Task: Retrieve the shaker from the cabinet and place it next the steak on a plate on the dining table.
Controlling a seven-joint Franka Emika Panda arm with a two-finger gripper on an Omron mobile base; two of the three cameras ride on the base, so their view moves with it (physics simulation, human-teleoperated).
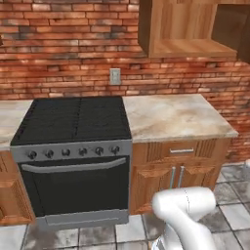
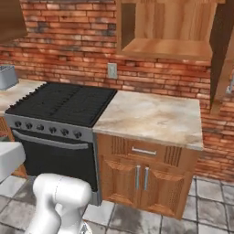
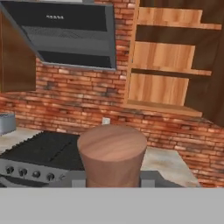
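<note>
A reddish-brown cylindrical shaker (image 3: 112,155) stands upright close to the camera in the hand view, and my gripper (image 3: 113,180) is shut on it low down. Grey finger parts (image 3: 148,178) flank its base. The light-brown wall cabinet (image 3: 162,65) hangs open ahead and up to the right, its shelves bare; it also shows as the cabinet (image 1: 188,29) and the cabinet (image 2: 167,32) in the base views. My white arm (image 1: 185,212) is folded low in front of the base. The steak, the plate and the dining table are out of view.
A black stove (image 1: 73,119) stands against the brick wall, with a marbled counter (image 1: 173,114) to its right over panelled doors (image 2: 141,178). A range hood (image 3: 65,35) hangs above. The open cabinet door (image 2: 224,55) juts out at right. A grey appliance (image 2: 7,75) sits far left.
</note>
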